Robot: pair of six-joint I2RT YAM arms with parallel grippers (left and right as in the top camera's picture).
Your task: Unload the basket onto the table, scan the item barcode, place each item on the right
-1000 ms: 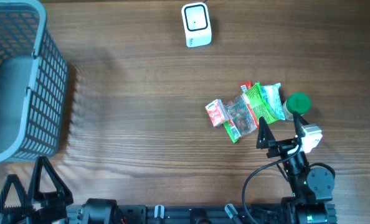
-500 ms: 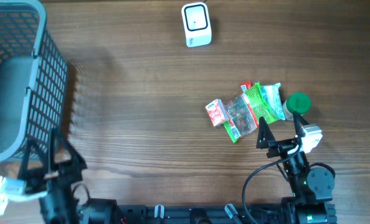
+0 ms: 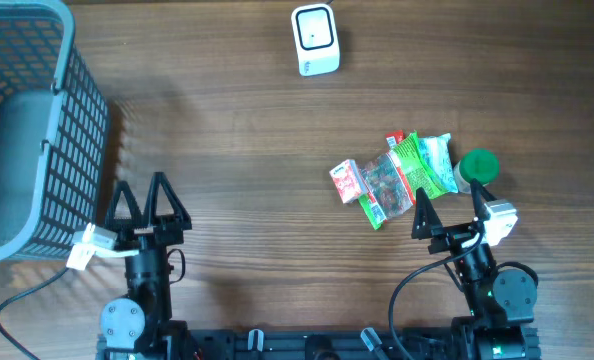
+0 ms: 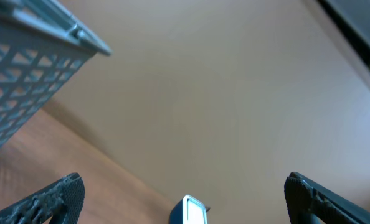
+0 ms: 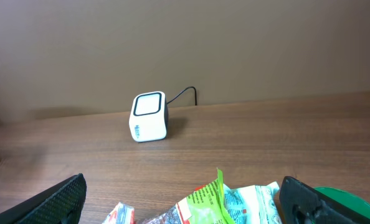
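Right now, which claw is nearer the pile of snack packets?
Right. The right claw sits open just below the snack packets; the left claw is far across the table, beside the basket.

- A white scanner (image 3: pixel 315 40) sits on the brown wood table (image 3: pixel 237 150).
- A blue basket (image 3: pixel 72 130) stands far left of the scanner.
- Some snack packs (image 3: pixel 392 178) and a green cap (image 3: pixel 478 164) lie right of the scanner.

2 black arms (image 3: pixel 145 268) bear pointed fingers (image 3: pixel 422 213), white camera blocks (image 3: pixel 499 220) and black cables (image 3: pixel 395 298).
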